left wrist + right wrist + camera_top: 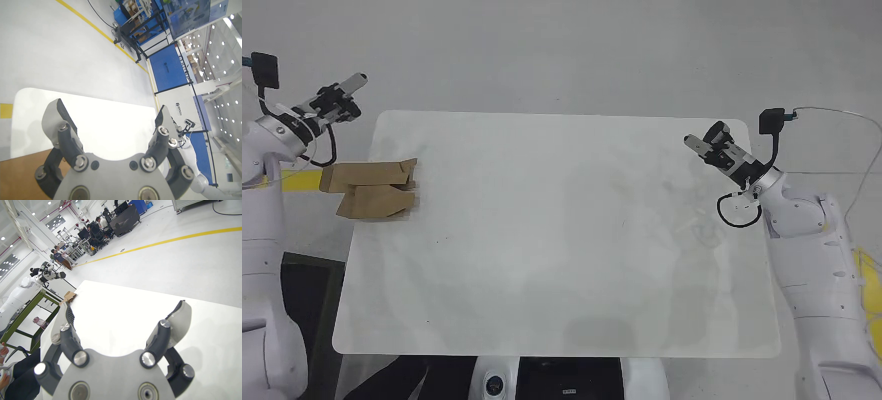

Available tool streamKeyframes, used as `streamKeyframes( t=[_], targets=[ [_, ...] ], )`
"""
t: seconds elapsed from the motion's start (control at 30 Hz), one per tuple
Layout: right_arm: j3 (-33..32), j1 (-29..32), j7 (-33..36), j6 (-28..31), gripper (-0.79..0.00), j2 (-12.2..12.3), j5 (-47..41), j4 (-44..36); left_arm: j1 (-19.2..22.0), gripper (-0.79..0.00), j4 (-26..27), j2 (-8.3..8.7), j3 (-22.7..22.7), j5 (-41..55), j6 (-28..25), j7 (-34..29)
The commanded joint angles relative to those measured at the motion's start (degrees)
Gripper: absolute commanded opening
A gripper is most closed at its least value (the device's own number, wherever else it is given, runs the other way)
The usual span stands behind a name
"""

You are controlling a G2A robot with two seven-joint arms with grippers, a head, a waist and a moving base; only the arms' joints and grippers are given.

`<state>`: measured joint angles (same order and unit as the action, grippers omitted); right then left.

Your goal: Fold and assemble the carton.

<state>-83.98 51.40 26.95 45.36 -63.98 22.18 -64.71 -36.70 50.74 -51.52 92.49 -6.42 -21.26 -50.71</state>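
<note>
The brown carton [372, 190] lies at the white table's [562, 260] left edge, partly hanging over it; the left gripper [342, 97] hangs just off the far left corner, near the carton, jaws spread wide and empty; the right gripper [710, 138] sits over the far right edge, likewise wide, holding nothing.

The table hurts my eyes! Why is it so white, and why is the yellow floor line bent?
Left wrist view: bright light glares off the table, washing it out. Right wrist view: the wide lens curves the yellow line.
</note>
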Motion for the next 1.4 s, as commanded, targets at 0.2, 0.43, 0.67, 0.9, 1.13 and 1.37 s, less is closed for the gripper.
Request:
streamKeyframes(
  t=[0.2,0.43,0.67,0.9,1.13,1.37],
  targets=[
    [0.0,0.0,0.0,0.0,0.0,0.0,0.0,0.0,-0.13,0.0,-5.83,1.9,3.51,-3.18,-2.15,2.65],
    [0.0,0.0,0.0,0.0,0.0,0.0,0.0,0.0,0.67,0.0,-12.18,3.71,5.32,-8.23,0.17,4.59],
    [0.0,0.0,0.0,0.0,0.0,0.0,0.0,0.0,1.82,0.0,-16.93,5.12,4.83,-14.98,2.27,7.19],
    [0.0,0.0,0.0,0.0,0.0,0.0,0.0,0.0,1.6,0.0,-20.62,6.06,4.43,-19.08,4.18,11.33],
    [0.0,0.0,0.0,0.0,0.0,0.0,0.0,0.0,0.48,0.0,-24.05,5.93,2.9,-18.61,3.33,7.79],
    [0.0,0.0,0.0,0.0,0.0,0.0,0.0,0.0,0.02,0.0,-25.69,5.27,2.57,-13.01,2.86,2.46]
  ],
)
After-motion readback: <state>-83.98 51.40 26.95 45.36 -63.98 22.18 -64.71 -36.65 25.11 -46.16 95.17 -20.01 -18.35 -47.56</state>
